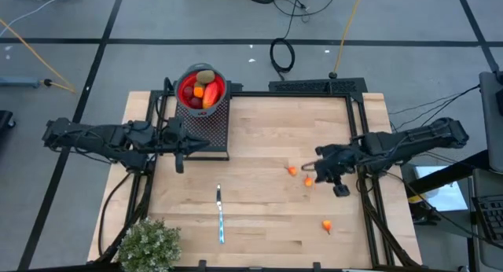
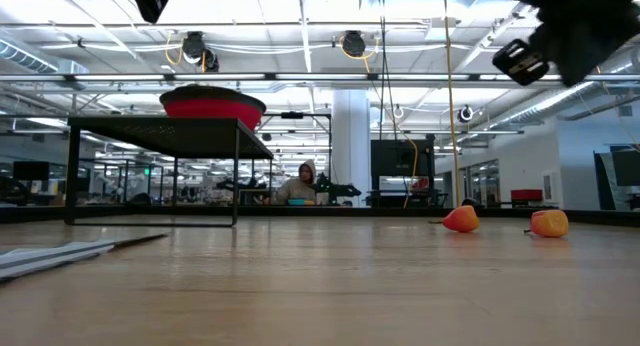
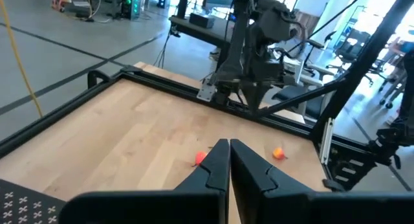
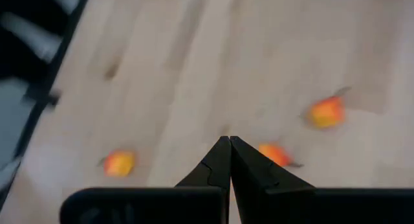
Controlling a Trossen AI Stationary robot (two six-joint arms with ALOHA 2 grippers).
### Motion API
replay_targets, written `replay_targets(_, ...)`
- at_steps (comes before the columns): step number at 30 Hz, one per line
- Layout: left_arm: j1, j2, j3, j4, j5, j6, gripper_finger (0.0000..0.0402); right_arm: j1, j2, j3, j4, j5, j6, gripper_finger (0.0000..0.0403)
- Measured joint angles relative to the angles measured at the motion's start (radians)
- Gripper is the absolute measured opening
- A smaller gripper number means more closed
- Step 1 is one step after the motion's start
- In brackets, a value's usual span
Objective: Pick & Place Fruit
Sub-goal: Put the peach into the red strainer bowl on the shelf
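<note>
Fruit sat in two places. One red bowl (image 1: 201, 88) on a black mesh stand (image 1: 209, 126) at the back left of the table (image 1: 267, 217) held a pile of fruit (image 1: 203, 89): red and orange pieces and one brown-green one on top. Three tiny orange bits (image 1: 309, 181) lay on the bare wood at the right side, two close together and one nearer the front edge. One knife (image 1: 221, 215) lay near the front, and one green plant (image 1: 149, 244) stood at the front left corner. Two arms reached in from the sides. The left gripper (image 1: 180, 163) hung beside the stand, pinched together and holding nothing. The right gripper (image 1: 340, 190) hung just beside the two close bits, also pinched together and holding nothing.
</note>
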Motion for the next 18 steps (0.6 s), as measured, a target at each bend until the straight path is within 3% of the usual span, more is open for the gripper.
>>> replay_targets(8,-0.003,0.000,0.000,0.000,0.000,0.003,0.0006,0.197,0.098,0.031,-0.098,-0.035,-0.121,0.0000)
replay_targets(18,-0.002,0.000,0.000,0.000,0.000,0.003,0.0002,0.368,0.202,0.031,-0.022,-0.031,-0.300,0.0000)
